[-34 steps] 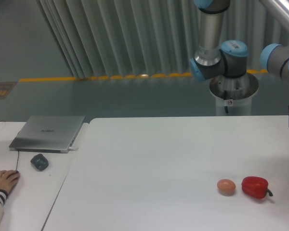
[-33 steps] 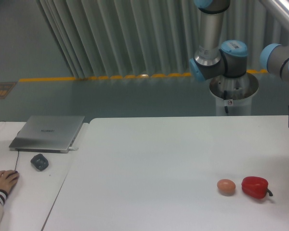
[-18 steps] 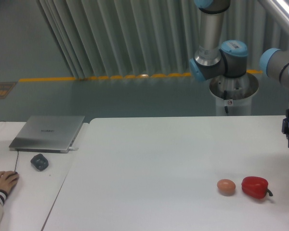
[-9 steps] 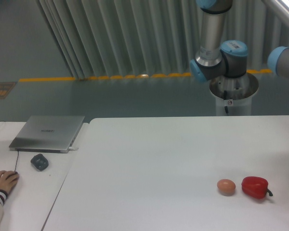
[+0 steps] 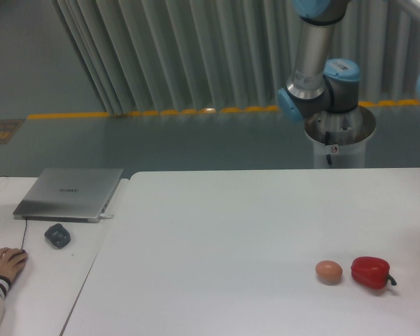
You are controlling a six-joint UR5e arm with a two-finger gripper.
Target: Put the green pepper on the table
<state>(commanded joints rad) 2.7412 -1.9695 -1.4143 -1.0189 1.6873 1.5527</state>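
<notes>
While I watch from the fixed camera, neither the gripper nor the green pepper is anywhere in frame.

Only the arm's [image 5: 315, 63] elbow and base show, behind the table [image 5: 217, 231]; whether the jaws are apart or together I cannot tell. Near the table's right edge a tan egg [image 5: 328, 271] lies just left of a red pepper [image 5: 370, 272]. Left of the table, a desk [image 5: 35, 280] holds a closed laptop [image 5: 70, 193] and a mouse [image 5: 57, 235]; a person's hand [image 5: 5, 264] is cut off at the frame edge.

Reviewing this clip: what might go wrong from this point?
The green pepper and the claw are both out of view, so the grasp cannot be checked. The egg and red pepper lie close together near the table's right side; a descent there may knock them, and the egg could roll.
</notes>
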